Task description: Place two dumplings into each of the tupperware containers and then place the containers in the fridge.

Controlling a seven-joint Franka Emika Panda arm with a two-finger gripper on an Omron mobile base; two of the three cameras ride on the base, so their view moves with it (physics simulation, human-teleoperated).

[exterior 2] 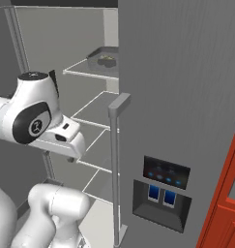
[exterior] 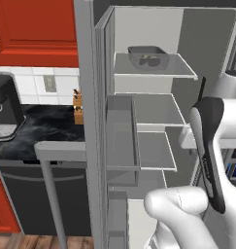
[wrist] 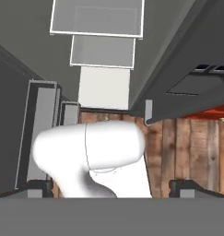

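Note:
The fridge (exterior: 153, 112) stands with its left door (exterior: 101, 121) swung open and its light grey shelves bare below the top one. On the top shelf rests a grey tupperware container (exterior: 147, 54) (exterior 2: 104, 57) holding pale dumplings (exterior: 149, 61) (exterior 2: 108, 59). My arm is raised in front of the open compartment, well below and in front of that shelf. My gripper (wrist: 111, 188) points down at the floor and the fridge's lower shelves (wrist: 104, 50). It is open wide, with nothing between its fingertips (wrist: 40, 186).
The fridge's right door (exterior 2: 186, 97) is shut, with a dispenser panel (exterior 2: 162, 191) and a long handle (exterior 2: 116, 169). Left of the fridge are a dark counter (exterior: 42, 129) with a coffee machine (exterior: 5, 109), a dishwasher (exterior: 42, 199) and red cabinets (exterior: 37, 29). Wooden floor (wrist: 187, 147) lies below.

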